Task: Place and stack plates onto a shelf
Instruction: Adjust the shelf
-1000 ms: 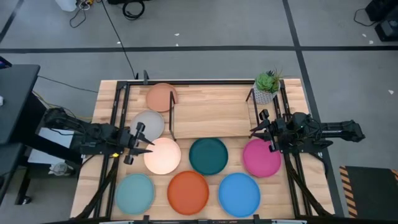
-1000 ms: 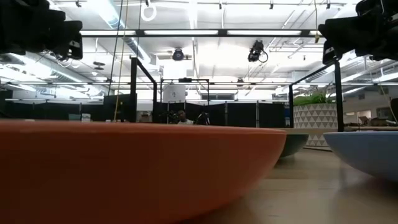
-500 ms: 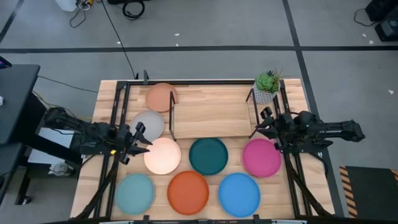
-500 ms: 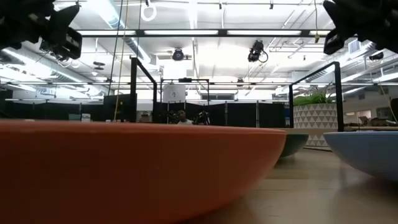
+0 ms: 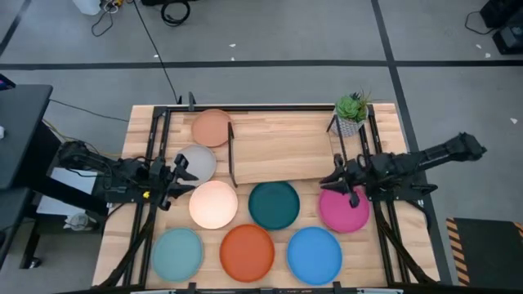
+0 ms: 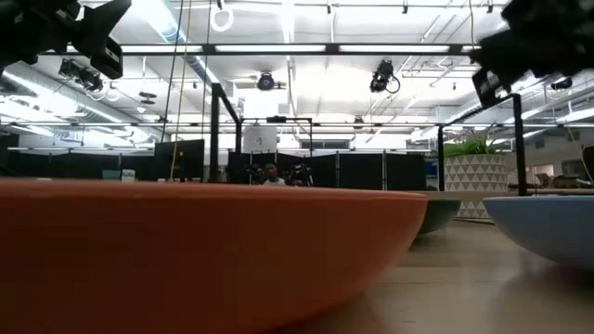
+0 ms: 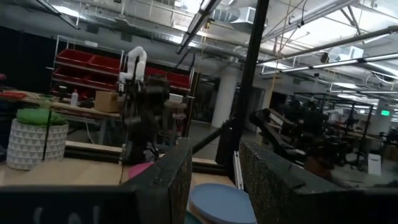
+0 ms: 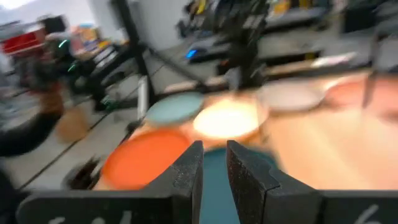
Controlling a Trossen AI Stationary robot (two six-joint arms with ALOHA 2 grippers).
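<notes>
Eight plates lie on the table: peach [image 5: 212, 127] and grey [image 5: 196, 162] left of the shelf [image 5: 282, 151], then cream [image 5: 213, 204], dark teal [image 5: 274, 204] and magenta [image 5: 343, 209] in a row. Light aqua [image 5: 176, 254], orange [image 5: 247, 251] and bright blue [image 5: 314, 255] lie along the near edge. The shelf's wood top bears nothing. My left gripper [image 5: 181, 176] hovers open between the grey and cream plates. My right gripper [image 5: 337, 181], fingers a little apart, hangs over the magenta plate's far edge, by the shelf's near right leg. My right gripper is close to the shelf's near right leg [image 5: 332, 173]; I cannot tell whether it touches it. My left gripper touches nothing.
A potted plant [image 5: 351, 113] stands at the shelf's far right corner. Black frame rails [image 5: 155, 163] run along the table's sides under both arms. In the low view the orange plate [image 6: 186, 250] fills the foreground, and the blue plate [image 6: 548, 227] is on the right.
My right arm has stretched out and its gripper has moved toward the table's left and tipped down over the magenta plate's far edge. The left gripper has drawn slightly toward the grey plate. The shelf's posts have shifted a little toward the table's right.
</notes>
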